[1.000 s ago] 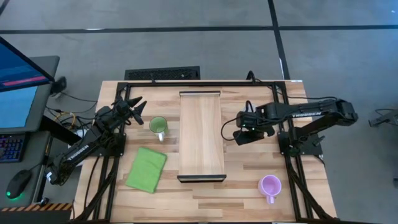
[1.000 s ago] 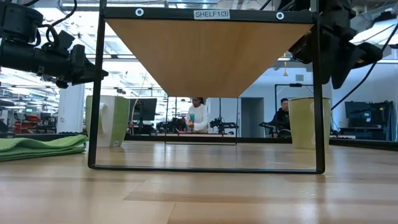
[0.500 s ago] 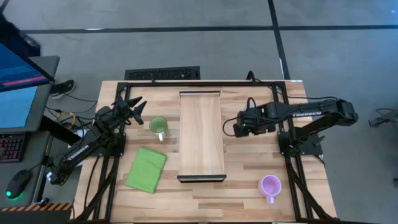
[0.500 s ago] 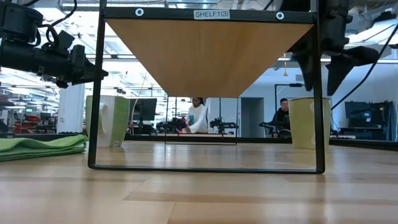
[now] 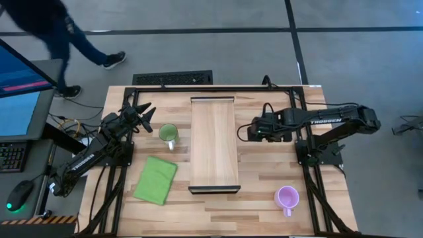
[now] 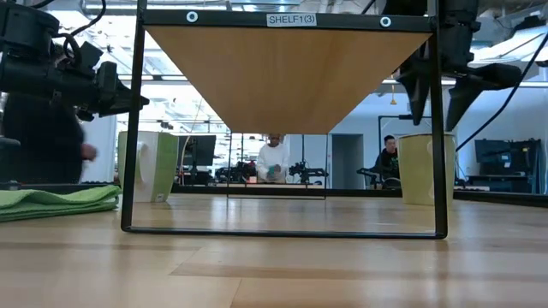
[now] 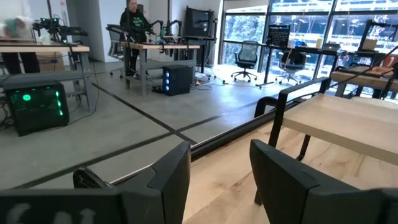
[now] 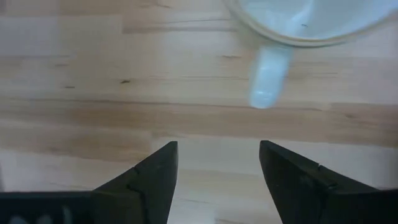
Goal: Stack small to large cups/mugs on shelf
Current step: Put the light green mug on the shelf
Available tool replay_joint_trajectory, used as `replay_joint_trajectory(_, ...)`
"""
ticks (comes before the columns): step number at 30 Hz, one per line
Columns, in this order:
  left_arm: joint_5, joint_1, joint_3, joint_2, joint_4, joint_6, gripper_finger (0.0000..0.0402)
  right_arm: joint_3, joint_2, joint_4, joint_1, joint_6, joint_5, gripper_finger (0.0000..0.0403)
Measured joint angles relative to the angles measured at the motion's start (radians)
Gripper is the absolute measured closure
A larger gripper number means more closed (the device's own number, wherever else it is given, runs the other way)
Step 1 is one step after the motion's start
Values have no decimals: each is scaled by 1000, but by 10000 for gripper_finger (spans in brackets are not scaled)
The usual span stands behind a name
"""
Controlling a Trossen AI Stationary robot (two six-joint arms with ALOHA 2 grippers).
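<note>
Three small round mugs to place, none yet on the long light-wood shelf (image 5: 213, 142) running down the middle of the slatted wooden tabletop (image 5: 264, 178). Light green mug (image 5: 168, 133) standing just beside the shelf at its 9 o'clock; light purple mug (image 5: 287, 197) well apart at about 4 o'clock, near the tabletop edge; white mug (image 8: 298, 18) at 3 o'clock, hidden from above by the right arm but showing rim and handle in the right wrist view.

Hovering just beside that white mug: right claw (image 8: 217, 146), pointing down, fingers spread wide, holding nothing, apart from the rim. Parked at roughly 10 o'clock, just beyond the green mug: left claw (image 5: 147, 112), fingers likewise parted and empty. Folded green cloth (image 5: 156, 179) lying flat at 8 o'clock, no part of the job.

Judged as the first pick, at the reach-in stage. Next move probably calls for lowering the right claw so one finger drops inside the wall and one outside, or straddling the handle, then closing firmly before lifting clear of the shelf's dark end frame. Worth watching: a thin rim grip letting the mug tilt.
</note>
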Motion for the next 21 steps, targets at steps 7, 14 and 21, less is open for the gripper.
replay_joint_trajectory(7,0,0,0,0,0,0,244,0,1,-75,2,35,0,153)
replay_joint_trajectory(14,0,0,0,0,0,0,244,-9,1,-73,2,61,45,153)
replay_joint_trajectory(21,0,0,0,0,0,-1,244,-61,1,-44,8,87,108,153)
